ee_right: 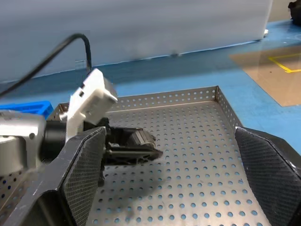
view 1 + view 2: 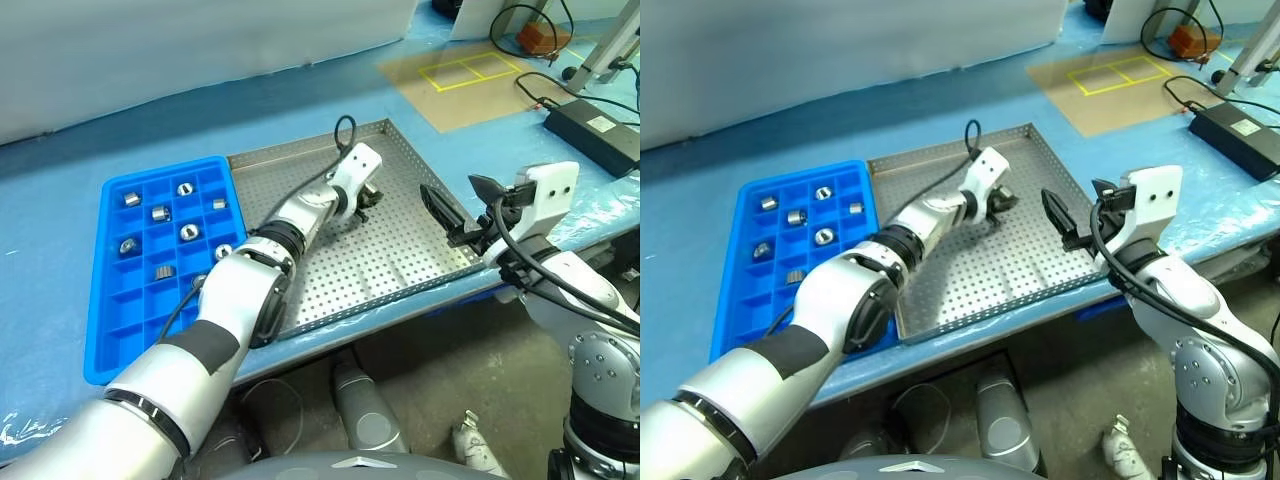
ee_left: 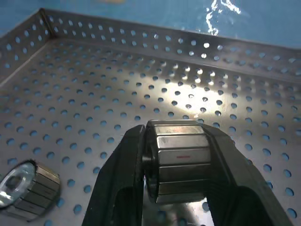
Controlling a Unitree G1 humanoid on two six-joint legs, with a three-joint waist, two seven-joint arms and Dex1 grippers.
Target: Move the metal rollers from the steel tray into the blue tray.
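Over steel tray (image 2: 400, 260): my left claw (image 3: 181, 165) clenched on one roller (image 3: 181, 162), clear of the perforated floor for carrying.
Second roller (image 3: 26, 188): lying loose on the floor, near the grip.
Blue tray (image 2: 105, 300): to my left on the counter, rollers (image 2: 160, 212) sitting singly in compartments.
Right claw (image 2: 455, 215): released, jaws wide, waiting over the tray's right edge.

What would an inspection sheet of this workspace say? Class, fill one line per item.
Surface: blue-covered table.
Job's things: steel tray beside blue tray; several metal rollers in the blue tray's compartments, e.g.; one roller gripped; another roller lies on the steel tray floor.
Clutter: black box and cables on the table.
Grippers: left gripper shut on a roller above the steel tray; right gripper open, fingers wide apart.
Cables: black cable looping at the left wrist; cables and black box on the table.
Surroundings: yellow table markings.
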